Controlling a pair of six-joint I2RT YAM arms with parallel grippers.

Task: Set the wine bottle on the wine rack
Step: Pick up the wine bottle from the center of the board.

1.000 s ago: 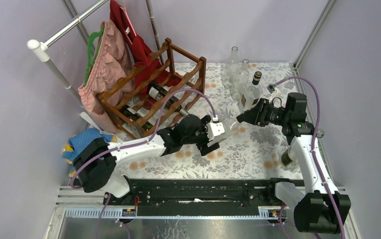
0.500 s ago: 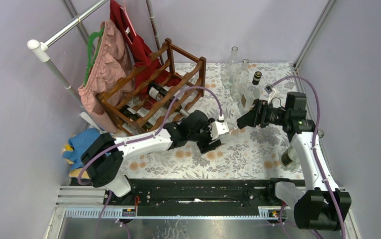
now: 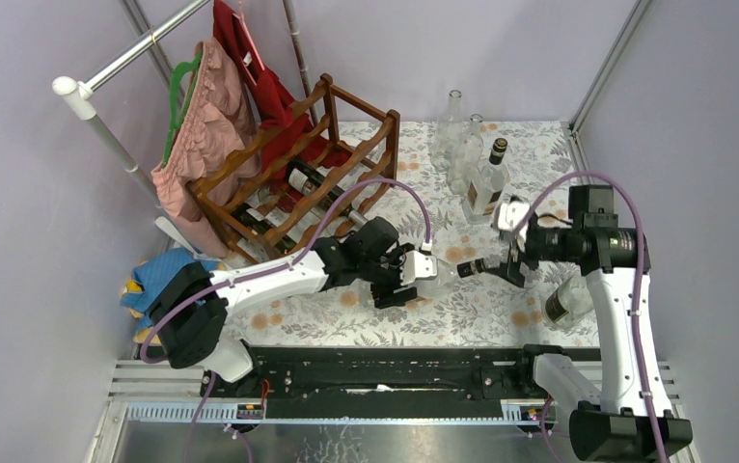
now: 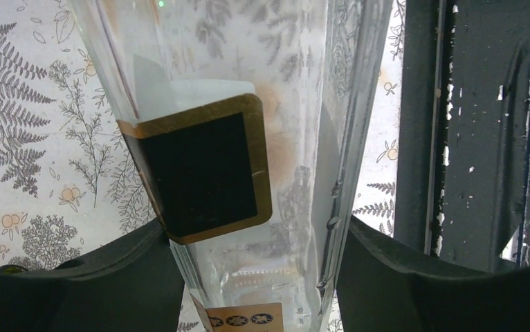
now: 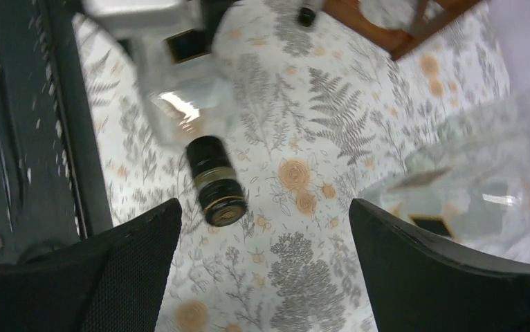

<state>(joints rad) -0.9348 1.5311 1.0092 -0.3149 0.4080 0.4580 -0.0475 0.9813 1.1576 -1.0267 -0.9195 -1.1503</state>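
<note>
Here, the wine bottle [image 3: 448,270] is held lying on its side, pinched across its clear glass body by the left gripper [image 3: 412,278]. In the left wrist view the glass [image 4: 248,69] fills the gap between the two dark fingers [image 4: 75,290], which are pressed against its sides. A black label with a gold edge [image 4: 207,166] is seen just ahead of the fingertips. The bottle is carried clear of the flowered tablecloth.

The right gripper [image 3: 493,268] is spread wide and nothing is gripped by it. The bottle's black cap [image 5: 214,183] is pointed towards it and is seen ahead of its fingers [image 5: 442,277], between their lines but apart from both. That view is blurred.

The wine rack [image 3: 298,183] is set beyond the left gripper and to its left, well apart from the held bottle. Dark bottles [image 3: 310,183] are already laid in its tiers. A corner of the rack [image 5: 400,21] is caught far ahead of the right gripper. Several standing bottles [image 3: 486,183] are grouped just beyond the right gripper.
</note>
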